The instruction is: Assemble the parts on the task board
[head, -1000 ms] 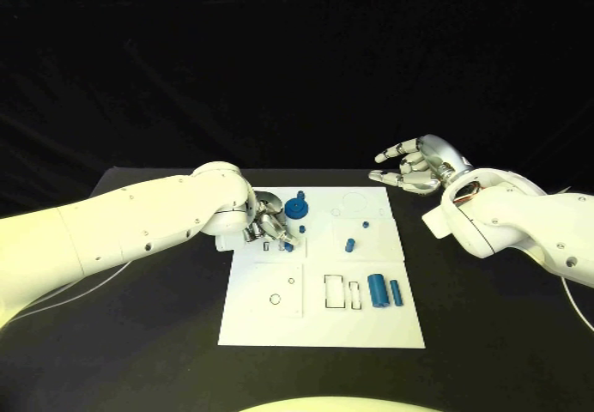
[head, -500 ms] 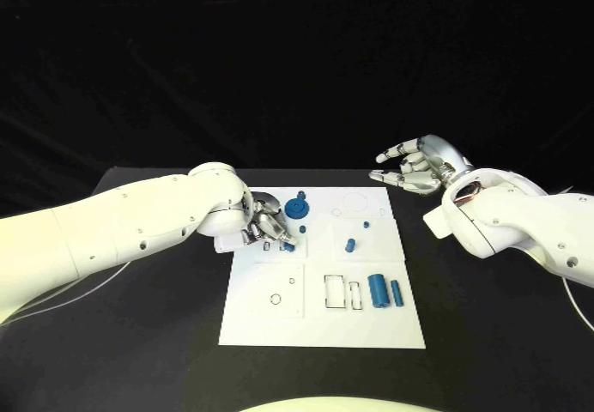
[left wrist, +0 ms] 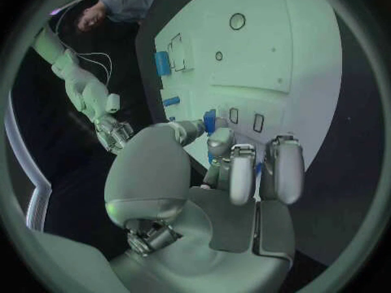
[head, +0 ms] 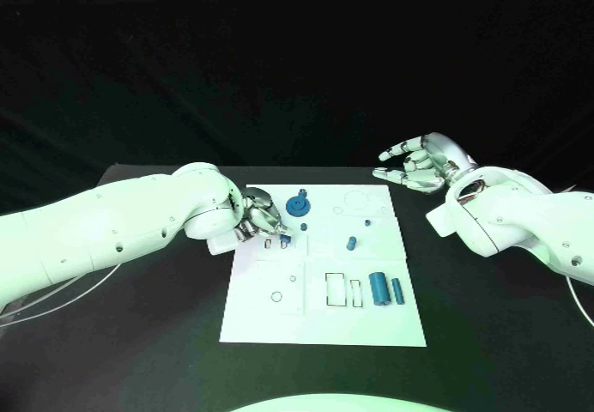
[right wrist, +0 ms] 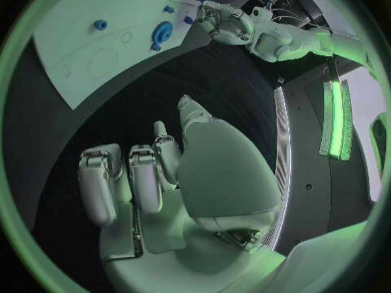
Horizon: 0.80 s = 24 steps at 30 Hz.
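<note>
The white task board (head: 266, 322) lies mid-table. My left hand (head: 260, 221) hovers over its far-left part and pinches a small blue part (head: 283, 239) between thumb and fingers. The left wrist view shows that blue part (left wrist: 210, 120) just beside two small rectangular slots (left wrist: 234, 115). A blue gear (head: 297, 205) stands on the board beyond the hand, with small blue pegs (head: 350, 243) to its right. A thick blue cylinder (head: 378, 290) and a slim one (head: 397, 290) lie near the board's right edge. My right hand (head: 421, 165) hangs open off the board's far-right corner, holding nothing.
Empty outlined recesses (head: 336, 290) sit left of the cylinders, and a small ring hole (head: 275, 298) marks the board's near-left panel. Black table (head: 495, 326) surrounds the board. In the right wrist view the gear (right wrist: 163, 31) and my left hand (right wrist: 214, 16) lie far ahead.
My left hand has shifted slightly toward the board's far edge, carrying the small blue part with it. The right hand has stayed where it was, open.
</note>
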Each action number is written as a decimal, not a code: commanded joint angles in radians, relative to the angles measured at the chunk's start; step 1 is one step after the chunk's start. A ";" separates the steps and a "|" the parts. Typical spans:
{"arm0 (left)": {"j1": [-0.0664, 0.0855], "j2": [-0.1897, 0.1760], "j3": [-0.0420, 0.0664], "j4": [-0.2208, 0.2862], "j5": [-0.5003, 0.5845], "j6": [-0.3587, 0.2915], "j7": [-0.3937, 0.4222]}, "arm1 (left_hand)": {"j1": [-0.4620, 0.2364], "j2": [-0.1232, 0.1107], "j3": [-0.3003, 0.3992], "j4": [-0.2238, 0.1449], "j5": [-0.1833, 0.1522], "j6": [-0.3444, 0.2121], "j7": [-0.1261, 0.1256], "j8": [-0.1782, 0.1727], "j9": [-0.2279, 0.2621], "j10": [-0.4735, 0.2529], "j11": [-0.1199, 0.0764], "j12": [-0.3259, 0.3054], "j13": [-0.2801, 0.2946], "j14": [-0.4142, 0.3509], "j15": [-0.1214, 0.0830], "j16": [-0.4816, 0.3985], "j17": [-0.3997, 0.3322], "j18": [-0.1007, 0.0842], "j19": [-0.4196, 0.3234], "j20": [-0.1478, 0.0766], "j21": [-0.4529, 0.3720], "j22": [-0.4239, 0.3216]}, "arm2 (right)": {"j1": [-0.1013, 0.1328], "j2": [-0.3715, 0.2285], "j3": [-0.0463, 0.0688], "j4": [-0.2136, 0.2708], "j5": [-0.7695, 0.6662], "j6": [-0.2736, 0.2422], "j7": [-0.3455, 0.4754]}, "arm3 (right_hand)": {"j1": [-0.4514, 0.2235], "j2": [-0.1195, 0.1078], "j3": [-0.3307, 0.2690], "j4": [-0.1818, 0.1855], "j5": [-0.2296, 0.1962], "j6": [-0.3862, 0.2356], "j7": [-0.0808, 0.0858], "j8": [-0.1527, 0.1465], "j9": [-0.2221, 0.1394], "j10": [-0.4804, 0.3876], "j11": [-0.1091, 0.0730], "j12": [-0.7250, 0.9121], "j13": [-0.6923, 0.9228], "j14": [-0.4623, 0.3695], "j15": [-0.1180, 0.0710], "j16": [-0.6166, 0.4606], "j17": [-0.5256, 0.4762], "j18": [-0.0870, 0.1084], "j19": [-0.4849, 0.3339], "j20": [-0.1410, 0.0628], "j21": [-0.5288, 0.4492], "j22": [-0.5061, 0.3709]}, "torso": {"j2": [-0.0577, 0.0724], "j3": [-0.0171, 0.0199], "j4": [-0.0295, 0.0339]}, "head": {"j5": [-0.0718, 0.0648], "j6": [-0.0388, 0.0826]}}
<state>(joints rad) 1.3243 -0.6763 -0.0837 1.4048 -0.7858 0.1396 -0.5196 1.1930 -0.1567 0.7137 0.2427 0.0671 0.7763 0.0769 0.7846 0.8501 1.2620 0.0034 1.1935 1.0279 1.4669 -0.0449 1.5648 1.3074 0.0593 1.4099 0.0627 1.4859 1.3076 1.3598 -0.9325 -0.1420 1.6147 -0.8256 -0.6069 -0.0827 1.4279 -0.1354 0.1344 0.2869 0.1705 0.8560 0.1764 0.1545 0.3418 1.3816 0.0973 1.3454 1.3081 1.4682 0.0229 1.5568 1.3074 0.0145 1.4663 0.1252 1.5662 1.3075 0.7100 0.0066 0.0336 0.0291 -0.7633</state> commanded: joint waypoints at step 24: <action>-0.035 -0.012 -0.008 0.051 -0.248 -0.137 0.007 | -0.031 -0.013 0.232 -0.210 0.007 0.028 -0.006 -0.001 0.010 0.028 -0.006 0.008 0.011 0.104 -0.012 0.006 0.263 -0.018 0.027 -0.005 0.015 0.084 | -0.001 -0.004 -0.001 0.002 -0.018 0.010 -0.004 | -0.015 -0.001 0.004 0.003 0.004 -0.002 0.000 0.005 -0.001 0.001 -0.006 0.001 0.065 0.090 -0.007 -0.004 0.213 -0.014 0.104 -0.006 0.005 0.263 | 0.000 -0.0004 -0.0029 | 0.008 -0.013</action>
<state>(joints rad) 1.2895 -0.6906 -0.0921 1.4525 -0.9948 0.0104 -0.5164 1.1705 -0.1715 0.7480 0.2248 0.0671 0.7907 0.0766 0.7838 0.8588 1.2818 -0.0021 1.1968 1.0376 1.4668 -0.0519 1.5646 1.3074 0.0530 1.4299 0.0576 1.4945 1.3075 1.3596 -0.9358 -0.1427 1.6156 -0.8294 -0.6067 -0.0869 1.4199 -0.1355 0.1343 0.2870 0.1704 0.8560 0.1764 0.1545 0.3417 1.3817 0.0973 1.3454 1.3078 1.4682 0.0229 1.5568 1.3073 0.0144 1.4663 0.1252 1.5662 1.3077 0.7101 0.0059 0.0307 0.0373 -0.7756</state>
